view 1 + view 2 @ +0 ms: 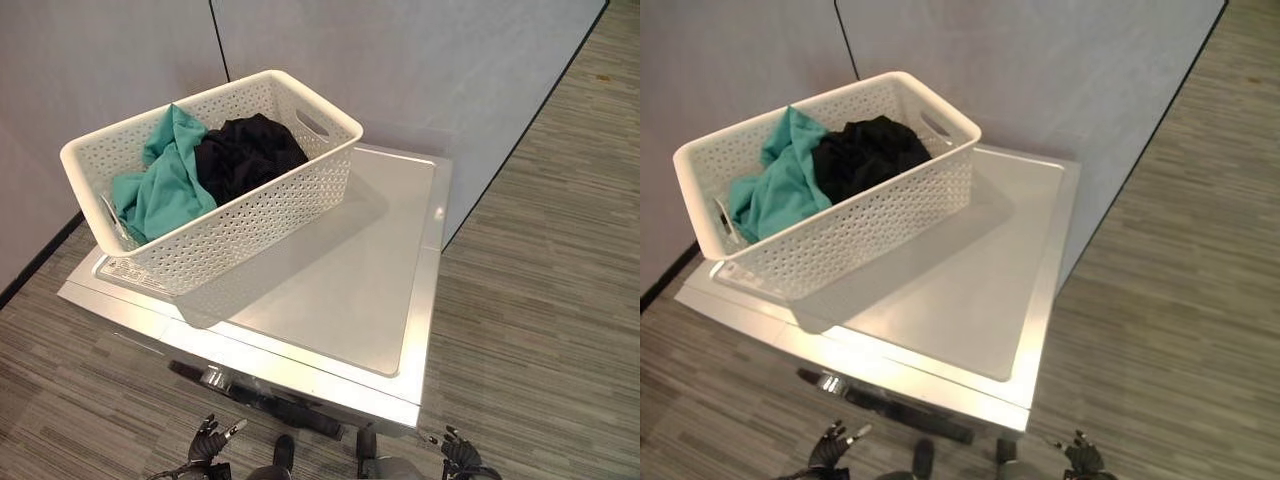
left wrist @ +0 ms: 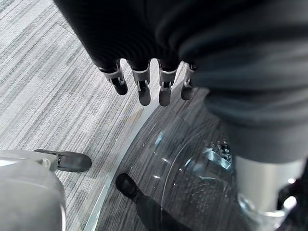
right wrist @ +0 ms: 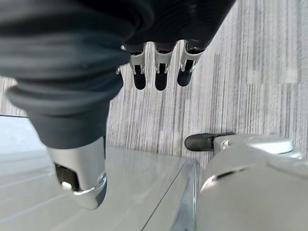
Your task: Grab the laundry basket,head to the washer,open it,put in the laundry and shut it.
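With the basket of laundry set on the washer's back-left corner, both the left hand and right hand hang open and empty, leaving opening, loading and shutting.

The laundry basket is cream-white, its walls pierced in a fine lattice. Inside lie a teal garment and a black one. The washer looks pale silver-grey. Grey streaked carpet covers the floor.
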